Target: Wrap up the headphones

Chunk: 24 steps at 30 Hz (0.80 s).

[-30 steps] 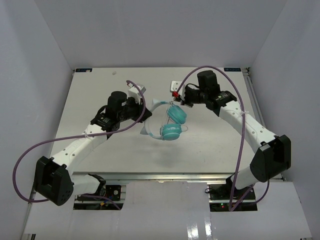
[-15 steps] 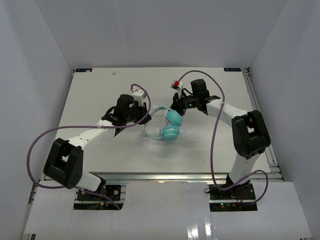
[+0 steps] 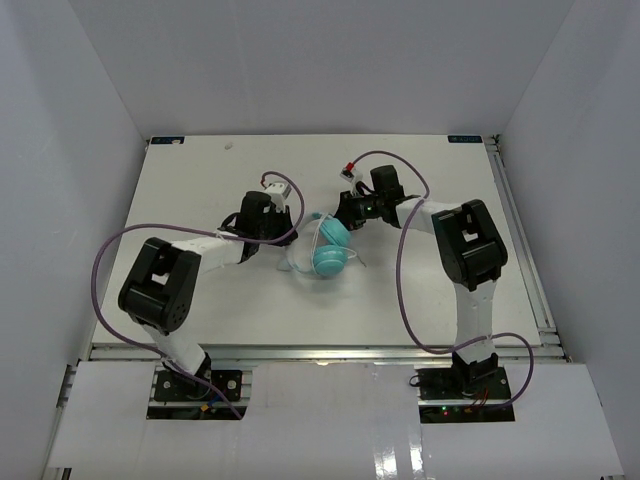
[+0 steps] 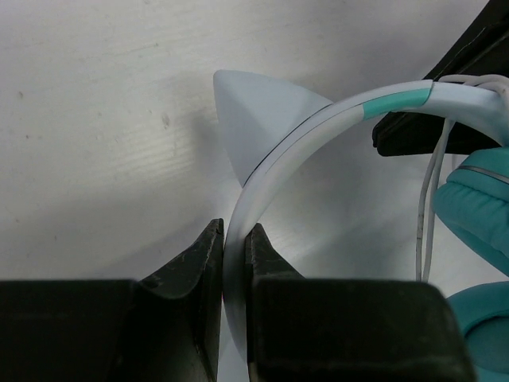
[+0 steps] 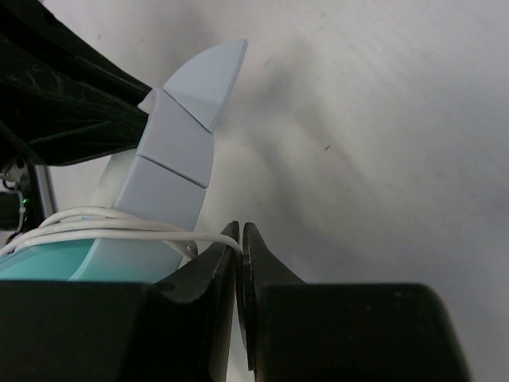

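Note:
The headphones (image 3: 325, 250) lie mid-table, two teal ear cups (image 3: 328, 262) stacked and a pale headband (image 4: 318, 127) arching to the left. My left gripper (image 4: 233, 239) is shut on the headband's lower run; in the top view it (image 3: 291, 236) reaches in from the left. The thin white cord (image 5: 119, 231) loops over the band near a teal cup (image 5: 48, 263) and runs into my right gripper (image 5: 240, 237), which is shut on it. From above, the right gripper (image 3: 341, 214) sits just behind the cups. A pale pointed ear (image 4: 254, 111) stands on the band.
The white table (image 3: 200, 170) has raised walls on three sides. Thick purple cables (image 3: 405, 270) loop off both arms. A small red and white part (image 3: 349, 168) sits on the right wrist. Both forearms slope down and inward toward the headphones.
Both arms have dropped lower and bent more at the elbows. The headphones shifted slightly down and left. Both grips stay shut.

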Motion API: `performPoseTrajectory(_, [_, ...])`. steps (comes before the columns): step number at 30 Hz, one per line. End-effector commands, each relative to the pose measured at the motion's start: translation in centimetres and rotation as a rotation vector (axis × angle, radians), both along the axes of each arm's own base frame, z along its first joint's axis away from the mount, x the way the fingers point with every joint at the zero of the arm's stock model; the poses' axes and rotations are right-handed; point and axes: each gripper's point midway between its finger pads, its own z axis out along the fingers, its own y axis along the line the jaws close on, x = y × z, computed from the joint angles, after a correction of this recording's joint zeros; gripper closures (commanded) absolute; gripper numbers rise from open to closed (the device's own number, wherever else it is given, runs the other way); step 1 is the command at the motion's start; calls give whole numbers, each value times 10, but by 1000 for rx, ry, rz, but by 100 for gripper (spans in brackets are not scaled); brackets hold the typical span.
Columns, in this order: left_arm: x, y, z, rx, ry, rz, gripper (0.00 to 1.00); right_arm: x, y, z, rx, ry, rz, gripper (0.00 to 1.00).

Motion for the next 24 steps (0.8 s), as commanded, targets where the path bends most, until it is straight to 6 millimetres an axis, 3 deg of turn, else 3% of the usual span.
performPoseTrajectory(1, [65, -17, 52, -131, -191, 82, 100, 26, 14, 7, 13, 9, -15, 87])
performPoseTrajectory(3, [79, -22, 56, -157, -196, 89, 100, 38, 15, 6, 8, 3, -20, 86])
performPoseTrajectory(5, [88, -26, 49, -171, -177, 97, 100, 41, 12, -6, -9, 30, -24, 81])
performPoseTrajectory(12, [109, -30, 34, -207, -129, 145, 100, 49, 5, -14, -32, 29, -50, 63])
performPoseTrajectory(19, [119, -23, 10, -184, -53, 196, 100, 59, -14, -9, -45, 29, -105, 62])
performPoseTrajectory(24, [129, -24, -2, -169, 5, 229, 100, 50, -18, -8, -23, 73, -94, 63])
